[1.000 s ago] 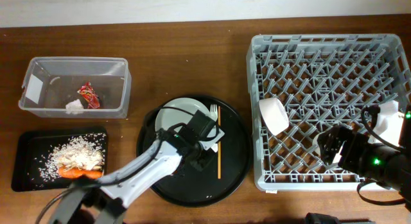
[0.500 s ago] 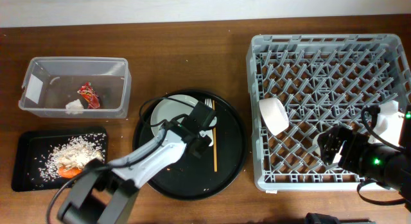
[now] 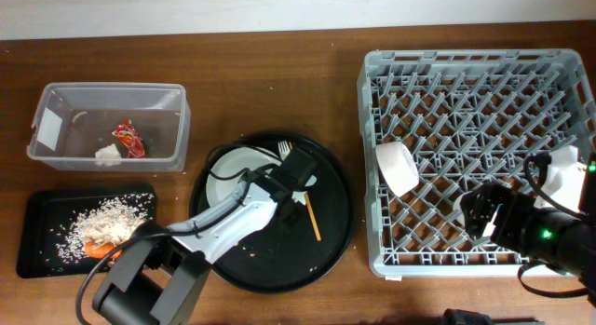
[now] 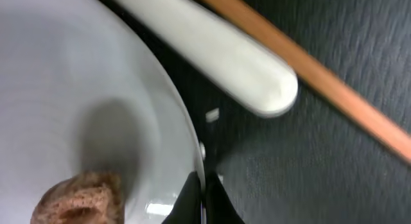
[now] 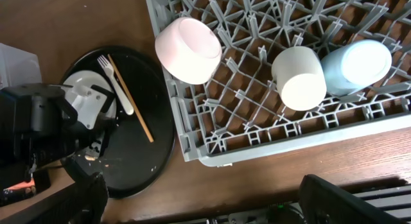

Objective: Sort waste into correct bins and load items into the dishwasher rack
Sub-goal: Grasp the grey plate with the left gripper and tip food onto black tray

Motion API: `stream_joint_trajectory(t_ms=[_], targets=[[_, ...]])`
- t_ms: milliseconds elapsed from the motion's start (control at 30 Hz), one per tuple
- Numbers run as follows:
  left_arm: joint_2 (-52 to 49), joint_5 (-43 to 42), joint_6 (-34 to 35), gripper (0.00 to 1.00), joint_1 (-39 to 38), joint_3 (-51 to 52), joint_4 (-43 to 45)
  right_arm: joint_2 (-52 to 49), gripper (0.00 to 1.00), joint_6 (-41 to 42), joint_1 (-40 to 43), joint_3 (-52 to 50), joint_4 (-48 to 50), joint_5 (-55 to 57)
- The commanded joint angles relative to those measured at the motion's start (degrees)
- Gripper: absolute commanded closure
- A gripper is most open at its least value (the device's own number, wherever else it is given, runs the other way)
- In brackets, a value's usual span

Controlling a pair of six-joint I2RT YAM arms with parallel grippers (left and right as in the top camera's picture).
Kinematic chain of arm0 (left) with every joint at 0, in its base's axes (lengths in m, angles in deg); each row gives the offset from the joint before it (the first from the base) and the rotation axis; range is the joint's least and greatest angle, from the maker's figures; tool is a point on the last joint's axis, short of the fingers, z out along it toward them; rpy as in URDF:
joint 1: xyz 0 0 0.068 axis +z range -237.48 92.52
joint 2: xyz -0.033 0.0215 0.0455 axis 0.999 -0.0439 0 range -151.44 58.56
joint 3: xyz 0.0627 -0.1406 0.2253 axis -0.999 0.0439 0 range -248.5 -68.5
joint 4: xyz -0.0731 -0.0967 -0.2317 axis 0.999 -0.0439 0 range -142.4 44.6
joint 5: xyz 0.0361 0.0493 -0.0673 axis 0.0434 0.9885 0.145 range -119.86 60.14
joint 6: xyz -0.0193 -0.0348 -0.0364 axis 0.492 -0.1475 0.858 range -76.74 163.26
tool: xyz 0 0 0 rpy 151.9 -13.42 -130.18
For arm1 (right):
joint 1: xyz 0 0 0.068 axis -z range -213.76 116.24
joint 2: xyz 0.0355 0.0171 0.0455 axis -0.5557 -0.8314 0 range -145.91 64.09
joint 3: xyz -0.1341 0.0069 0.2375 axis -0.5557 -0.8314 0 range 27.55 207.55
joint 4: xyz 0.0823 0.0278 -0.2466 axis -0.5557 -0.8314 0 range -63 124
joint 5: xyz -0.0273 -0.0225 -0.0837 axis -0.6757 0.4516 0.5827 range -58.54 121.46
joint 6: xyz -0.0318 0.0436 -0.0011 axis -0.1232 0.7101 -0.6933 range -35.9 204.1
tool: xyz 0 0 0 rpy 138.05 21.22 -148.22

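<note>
- Since a second ago the thin wooden chopstick [image 3: 308,215] has swung from lying straight up and down on the large round black tray [image 3: 279,269] to a slant across the tray's middle, and the left gripper [image 4: 202,201] has travelled up and to the left, toward the tray's upper half
- White plastic fork [image 3: 296,163] now lies nearer the tray's top edge than it did, its tines just beside the chopstick's upper end
- Pale grey-green round plate [image 4: 77,89] sits in the tray's upper left part, with one brown food scrap [image 4: 77,198] on it
- Left gripper's dark tips stand right at the plate's rim, clenched on it
- Right gripper [image 3: 480,213] hangs well to the right of the tray, over the dishwasher rack [image 3: 466,60], its fingers spread wide and grasping nothing
- White bowl [image 3: 396,169] lies in the rack on the side nearest the tray; the small whitish cup [image 5: 298,76] and small blue cup [image 5: 356,67] sit side by side farther from the tray
- Clear tub [image 3: 56,106] stands up and left of the tray, holding the red wrapper [image 3: 128,137] and white napkin [image 3: 108,155]
- Shallow black tray [image 3: 37,223] lies left of the round tray, holding rice grains [image 3: 112,221] and the carrot [image 3: 112,252]
</note>
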Motion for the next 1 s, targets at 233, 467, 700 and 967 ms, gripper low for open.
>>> stream_joint_trajectory(t_ms=[233,467,700,967], targets=[[-1.4,7.5,10.1,0.99,-8.8,-10.1,-14.5,0.3,0.02,-0.8,-0.2,0.3,-0.3,0.3],[-1.3,17.7,20.1,0.99,-12.8,-11.1,-18.9,0.3,0.02,-0.8,-0.2,0.3,-0.3,0.3],[10.0,17.2,33.4,0.99,-11.0,-15.7,-27.5,0.3,0.02,-0.8,-0.2,0.3,-0.3,0.3],[16.6,7.7,33.7,0.99,12.0,-15.7,-32.2,0.3,0.02,-1.2,-0.2,0.3,-0.3,0.5]])
